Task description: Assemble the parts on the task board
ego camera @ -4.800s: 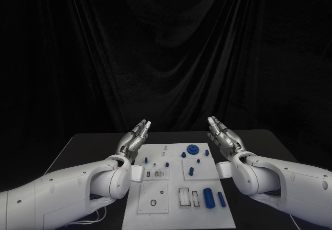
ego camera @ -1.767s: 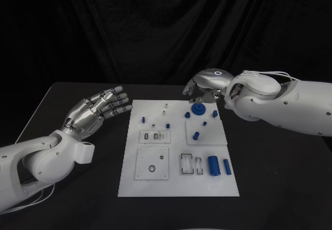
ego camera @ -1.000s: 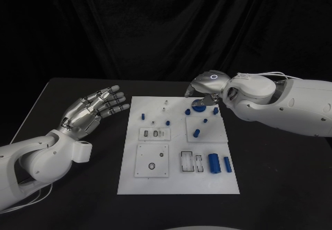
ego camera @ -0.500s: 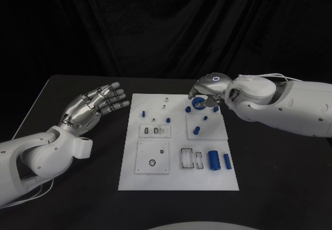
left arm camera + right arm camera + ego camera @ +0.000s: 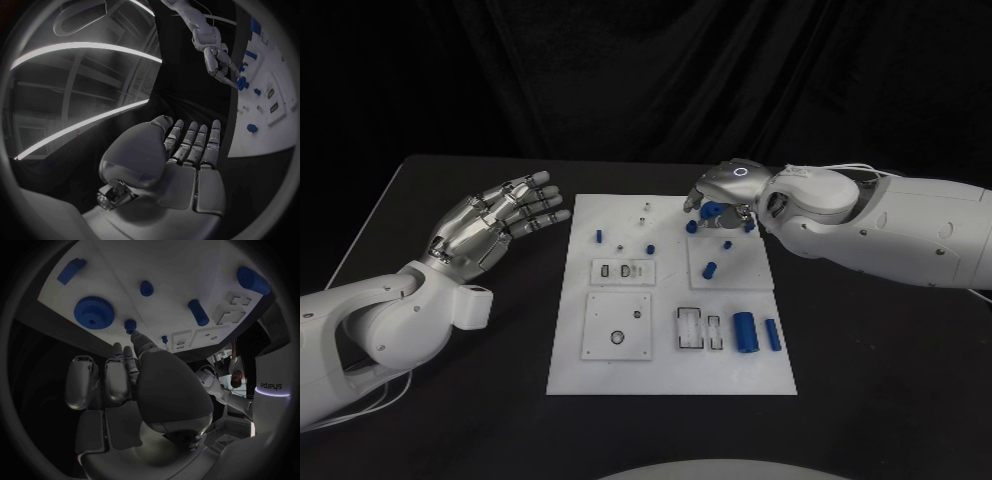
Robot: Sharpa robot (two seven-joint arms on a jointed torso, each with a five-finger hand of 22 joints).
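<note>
Most parts (image 5: 746, 334) lay loose on the board (image 5: 671, 370). My right hand (image 5: 723, 203) hovered empty over the gear (image 5: 94, 311), fingers apart; my left hand (image 5: 495, 224) stayed spread, idle.

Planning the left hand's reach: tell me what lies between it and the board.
Bare black table between left hand and board, per the head view.

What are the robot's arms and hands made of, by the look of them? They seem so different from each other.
Both arms are smooth, rounded white shells. Each ends in a silver, metallic hand with jointed fingers: the left hand and the right hand, which has a small glowing ring on its back. Thin white cables run along the right arm.
</note>
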